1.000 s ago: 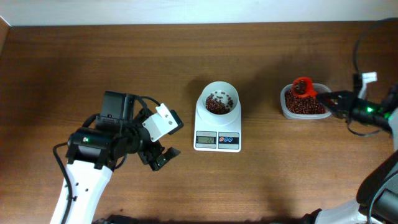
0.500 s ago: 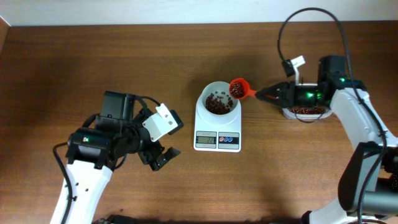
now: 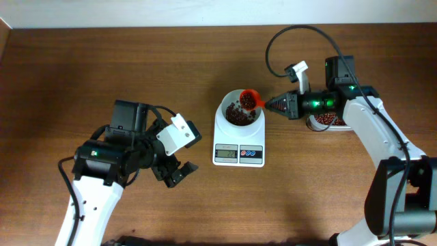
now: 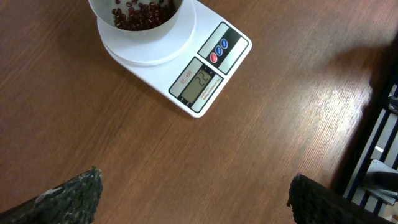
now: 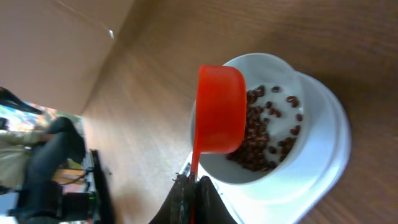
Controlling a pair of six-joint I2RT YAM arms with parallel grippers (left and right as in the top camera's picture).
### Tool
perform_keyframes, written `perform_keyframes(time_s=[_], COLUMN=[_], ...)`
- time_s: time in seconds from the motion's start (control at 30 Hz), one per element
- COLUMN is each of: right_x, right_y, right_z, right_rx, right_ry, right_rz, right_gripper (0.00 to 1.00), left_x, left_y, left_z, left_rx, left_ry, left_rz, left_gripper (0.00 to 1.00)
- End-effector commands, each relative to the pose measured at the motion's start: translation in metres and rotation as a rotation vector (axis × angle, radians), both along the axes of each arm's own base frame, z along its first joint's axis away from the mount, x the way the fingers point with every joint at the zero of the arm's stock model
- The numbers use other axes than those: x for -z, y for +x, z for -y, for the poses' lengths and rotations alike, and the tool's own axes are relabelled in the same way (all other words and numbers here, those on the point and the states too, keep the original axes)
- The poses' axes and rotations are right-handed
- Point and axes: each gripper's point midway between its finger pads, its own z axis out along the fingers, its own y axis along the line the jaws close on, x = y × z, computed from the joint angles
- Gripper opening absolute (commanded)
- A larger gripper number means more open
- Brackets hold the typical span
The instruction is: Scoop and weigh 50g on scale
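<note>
The white scale [image 3: 238, 140] stands mid-table with its round bowl [image 3: 229, 101] holding dark red-brown beans [image 3: 238, 116]. My right gripper [image 3: 273, 105] is shut on the handle of a red scoop [image 3: 250, 100], which hangs with beans in it over the bowl's right rim. In the right wrist view the scoop [image 5: 219, 109] covers the bowl's left part above the beans [image 5: 261, 134], with the gripper [image 5: 191, 183] clamped on its thin handle. My left gripper [image 3: 176, 171] rests open to the left of the scale; nothing lies between its fingers [image 4: 74, 193], and the scale [image 4: 211, 68] is ahead of it.
A clear plastic tub of beans [image 3: 328, 121] sits to the right of the scale, partly under my right arm. A cable [image 3: 276, 41] loops above that arm. The table's back edge [image 3: 205, 26] meets a white wall.
My right arm has carried the red scoop leftward from the tub to above the scale's bowl. The left arm has not moved.
</note>
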Motion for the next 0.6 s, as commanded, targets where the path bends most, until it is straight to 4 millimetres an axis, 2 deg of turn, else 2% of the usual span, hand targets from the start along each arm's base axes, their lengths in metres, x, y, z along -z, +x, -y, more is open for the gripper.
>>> perform_keyframes(time_s=[0.0, 0.57], right_x=[0.0019, 0.0011], right_y=[0.0064, 0.0078], right_z=[-0.0008, -0.001], right_rx=[-0.018, -0.104], right_ry=[-0.034, -0.07], right_rz=[0.072, 0.231], right_gripper=[0.04, 0.04], left_x=[-0.0079, -0.0078], left_y=[0.0036, 0.0035], left_z=[0.0003, 0.0003], left_rx=[0.014, 0.014], left_ry=[-0.004, -0.004], left_rz=[0.031, 0.031], left_gripper=[0.99, 0.99])
